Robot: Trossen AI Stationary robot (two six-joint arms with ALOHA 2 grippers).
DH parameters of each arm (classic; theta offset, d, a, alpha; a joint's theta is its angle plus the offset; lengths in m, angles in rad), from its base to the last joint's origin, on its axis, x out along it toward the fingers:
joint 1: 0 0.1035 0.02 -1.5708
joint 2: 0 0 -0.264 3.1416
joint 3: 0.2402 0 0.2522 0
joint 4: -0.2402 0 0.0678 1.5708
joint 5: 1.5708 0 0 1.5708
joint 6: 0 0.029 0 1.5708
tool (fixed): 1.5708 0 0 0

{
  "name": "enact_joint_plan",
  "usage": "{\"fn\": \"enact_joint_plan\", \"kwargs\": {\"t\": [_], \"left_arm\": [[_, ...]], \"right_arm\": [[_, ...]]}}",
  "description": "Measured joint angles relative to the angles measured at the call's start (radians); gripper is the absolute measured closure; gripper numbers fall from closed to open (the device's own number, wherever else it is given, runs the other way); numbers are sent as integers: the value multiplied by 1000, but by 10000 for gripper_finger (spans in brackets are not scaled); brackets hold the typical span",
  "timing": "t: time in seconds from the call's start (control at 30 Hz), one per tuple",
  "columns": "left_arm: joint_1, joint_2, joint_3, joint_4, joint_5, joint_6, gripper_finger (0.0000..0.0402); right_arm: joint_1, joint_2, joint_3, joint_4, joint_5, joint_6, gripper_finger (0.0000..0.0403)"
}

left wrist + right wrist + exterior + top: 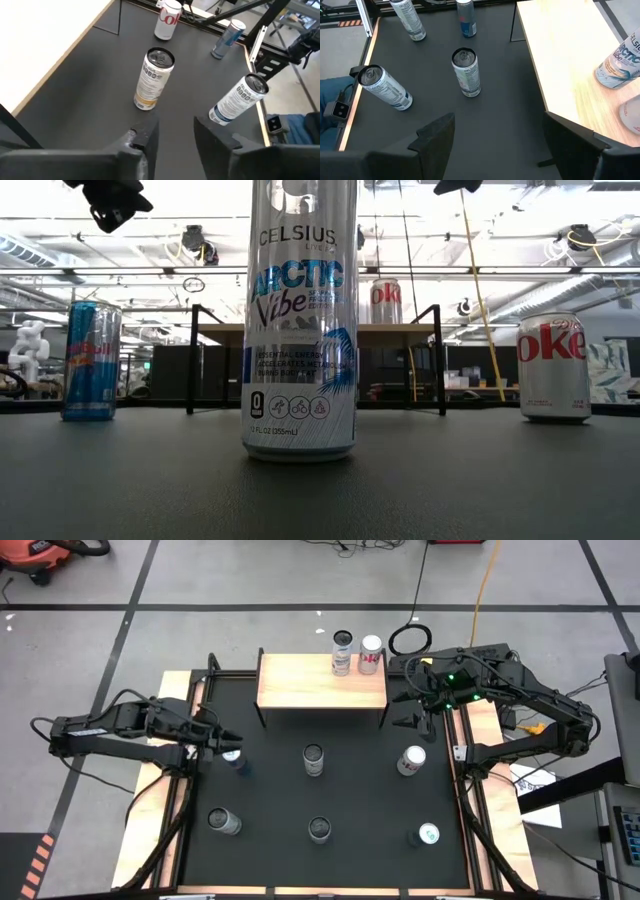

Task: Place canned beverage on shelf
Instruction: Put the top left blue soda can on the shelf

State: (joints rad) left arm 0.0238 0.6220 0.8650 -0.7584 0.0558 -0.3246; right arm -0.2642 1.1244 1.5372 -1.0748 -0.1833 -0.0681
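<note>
The shelf [300, 682], a light-wood board on thin black legs, stands at the table's far middle. Two cans stand on its right part, a Celsius can [343, 652] and a Diet Coke can [371, 654]. A blue Red Bull can [238, 764] stands upright on the black mat. My left gripper [226, 741] is open and empty, just to the far left of that can. My right gripper [414, 708] is open and empty beside the shelf's right end [555, 75]. In the low view the shelf [320, 330] shows behind a tall Celsius can [300, 320].
Several more cans stand upright on the mat: one in the middle [313, 759], a Diet Coke [411, 760], and a near row of three [224, 822], [319, 829], [427, 835]. Wooden strips run along the table's left and right sides. The shelf's left half is bare.
</note>
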Motion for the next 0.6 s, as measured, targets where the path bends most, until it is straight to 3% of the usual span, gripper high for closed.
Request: {"fn": "enact_joint_plan", "kwargs": {"t": [0.4,0.6], "left_arm": [[0,-1,0,35,21,-27,120],[0,2,0,67,15,49,98]], "right_arm": [[0,0,0,0,0,3,122],[0,0,0,0,0,3,122]]}}
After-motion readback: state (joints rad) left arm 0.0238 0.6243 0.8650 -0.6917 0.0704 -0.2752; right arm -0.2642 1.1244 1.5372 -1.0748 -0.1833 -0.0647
